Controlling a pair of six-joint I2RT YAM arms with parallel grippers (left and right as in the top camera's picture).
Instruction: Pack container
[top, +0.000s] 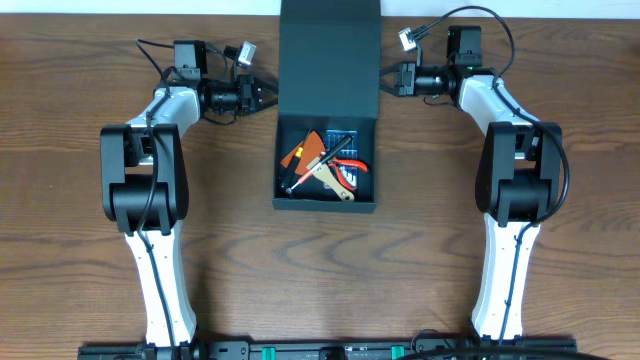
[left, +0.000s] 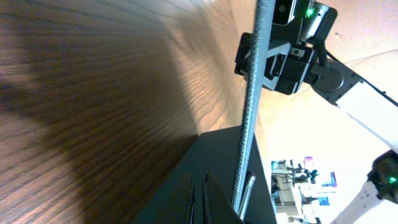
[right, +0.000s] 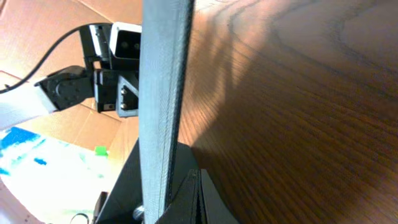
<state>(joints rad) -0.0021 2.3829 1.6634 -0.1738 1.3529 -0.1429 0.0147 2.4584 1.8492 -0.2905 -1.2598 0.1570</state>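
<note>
The dark teal container (top: 326, 205) sits at the table's middle with its hinged lid (top: 330, 60) swung open and standing toward the back. Inside lie a flat orange piece, a black-and-yellow-handled tool (top: 300, 155), a red-handled tool (top: 352, 172), a pale wooden handle (top: 330, 180) and a small blue case (top: 345, 145). My left gripper (top: 265, 95) is shut and empty just left of the lid; the left wrist view shows its fingers (left: 198, 199) beside the lid's edge (left: 252, 93). My right gripper (top: 390, 78) is shut and empty just right of the lid; its fingers (right: 198, 199) sit next to the lid's edge (right: 163, 93).
The wooden table (top: 100, 250) spreads on all sides of the container. Both arm bases stand at the front edge, left (top: 160, 300) and right (top: 500, 300). Cables loop behind each wrist at the back.
</note>
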